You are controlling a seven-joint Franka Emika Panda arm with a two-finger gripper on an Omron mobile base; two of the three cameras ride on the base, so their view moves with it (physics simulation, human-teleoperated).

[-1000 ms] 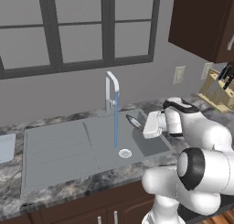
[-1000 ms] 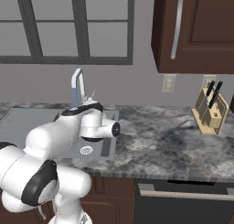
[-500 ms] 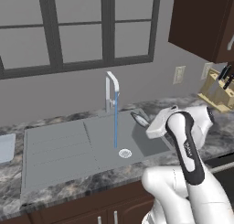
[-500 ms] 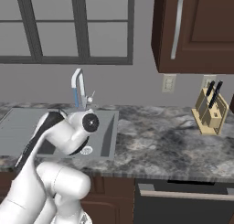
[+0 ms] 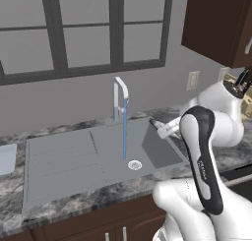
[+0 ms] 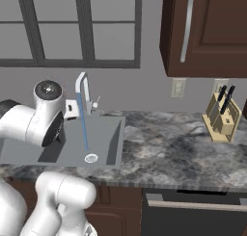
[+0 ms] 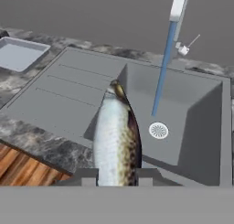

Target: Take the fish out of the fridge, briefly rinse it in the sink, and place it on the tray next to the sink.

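Since a moment ago the arm has been swinging its elbow up and round, so the big white link now rises in front of the counter. The gripper [image 7: 116, 176] is clasping the fish [image 7: 116, 141] at its base, both fingers pressed to its flanks. The fish is hanging above the near edge of the sink [image 7: 201, 141], short of the blue water stream [image 7: 161, 72] that is falling to the drain [image 7: 158, 130]. The tray [image 7: 20, 54] is lying beyond the drainboard [image 7: 64, 93].
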